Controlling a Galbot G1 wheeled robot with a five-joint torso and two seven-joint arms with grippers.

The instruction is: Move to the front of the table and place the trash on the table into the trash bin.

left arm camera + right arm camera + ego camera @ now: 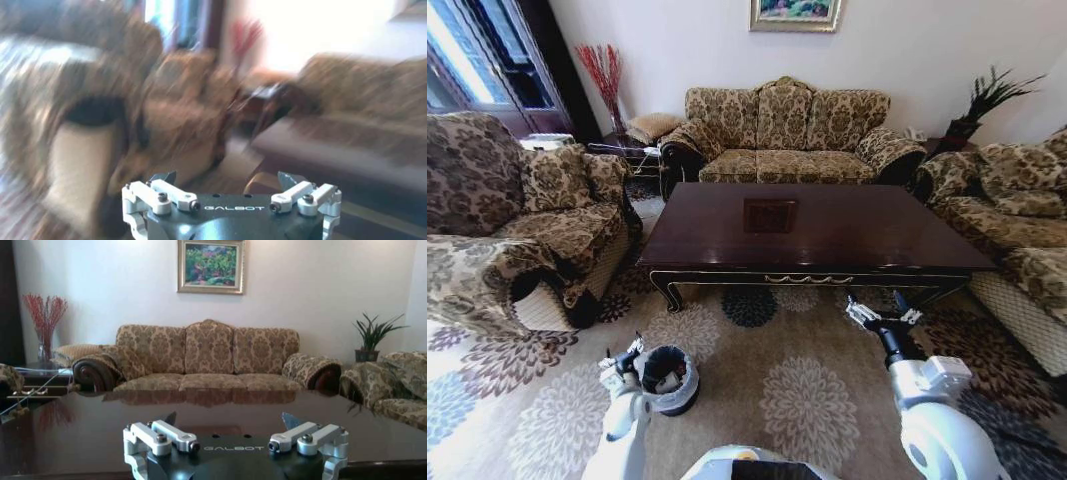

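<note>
The trash bin (670, 378) is seen on the carpet (807, 400) just beside the released left gripper (622, 360), its white liner around a dark interior where a white item can be seen. The right gripper (882, 312) is held released, near the front edge of the table (847, 240).

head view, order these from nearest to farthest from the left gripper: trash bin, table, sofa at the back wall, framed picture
1. trash bin, on the rug right beside the left gripper
2. table, ahead, mid-room
3. sofa, behind the table at the back wall
4. framed picture, on the wall above the sofa
</note>
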